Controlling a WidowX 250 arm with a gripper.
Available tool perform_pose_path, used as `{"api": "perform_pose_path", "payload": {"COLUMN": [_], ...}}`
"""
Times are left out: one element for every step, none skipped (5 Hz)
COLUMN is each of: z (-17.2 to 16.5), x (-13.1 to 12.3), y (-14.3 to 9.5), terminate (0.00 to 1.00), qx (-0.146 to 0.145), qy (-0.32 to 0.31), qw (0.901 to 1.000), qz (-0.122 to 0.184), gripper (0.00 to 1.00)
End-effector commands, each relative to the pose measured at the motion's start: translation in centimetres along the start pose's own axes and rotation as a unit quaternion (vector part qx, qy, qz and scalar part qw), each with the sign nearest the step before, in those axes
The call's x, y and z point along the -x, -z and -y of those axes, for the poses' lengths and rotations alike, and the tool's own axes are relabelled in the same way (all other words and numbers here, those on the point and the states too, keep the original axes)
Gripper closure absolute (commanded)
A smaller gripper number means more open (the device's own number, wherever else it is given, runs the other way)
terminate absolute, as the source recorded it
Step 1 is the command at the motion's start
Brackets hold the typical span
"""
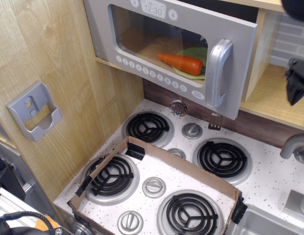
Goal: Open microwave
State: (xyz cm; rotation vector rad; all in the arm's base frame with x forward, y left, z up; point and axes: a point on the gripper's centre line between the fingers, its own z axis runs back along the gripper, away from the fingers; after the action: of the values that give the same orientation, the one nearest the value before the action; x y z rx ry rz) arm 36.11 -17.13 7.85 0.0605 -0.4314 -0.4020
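The grey toy microwave (240, 36) hangs at the top, with a clear window door, a row of white buttons (152, 73) and a silver vertical handle (218, 73) on its right side. The door's right edge stands a little out from the cabinet, with a dark gap along its top. Inside lie an orange carrot (181, 62) and a green plate (197, 54). My black gripper (296, 81) shows only partly at the right edge, well right of the handle and touching nothing. Its fingers are cut off by the frame.
A toy stove with black coil burners (224, 159) and silver knobs lies below. A low cardboard frame (191, 169) surrounds the front burners. A grey pocket holder (34, 111) is on the left wooden wall. A wooden shelf (269, 100), faucet (293, 144) and sink (269, 223) are at right.
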Motion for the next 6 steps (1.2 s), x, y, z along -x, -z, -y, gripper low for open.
{"api": "perform_pose_path", "payload": {"z": [-3.1, -5.2, -7.1, -8.9, -10.3, -11.3], "x": [-2.6, -2.3, -1.4, 0.3, 2.0, 4.2], "y": [-1.0, -0.9, -0.7, -0.6, -0.7, -0.7], "terminate": [0.00, 0.00, 0.00, 0.00, 0.00, 0.00], "qx": [0.000, -0.002, -0.006, -0.010, -0.019, -0.015], "qy": [0.034, 0.025, 0.023, 0.002, -0.004, -0.031], "qw": [0.9990, 0.9995, 0.9997, 0.9997, 0.9987, 0.9980], "qz": [0.027, 0.019, 0.006, -0.024, -0.047, -0.054], "gripper": [0.00, 0.00, 0.00, 0.00, 0.00, 0.00]}}
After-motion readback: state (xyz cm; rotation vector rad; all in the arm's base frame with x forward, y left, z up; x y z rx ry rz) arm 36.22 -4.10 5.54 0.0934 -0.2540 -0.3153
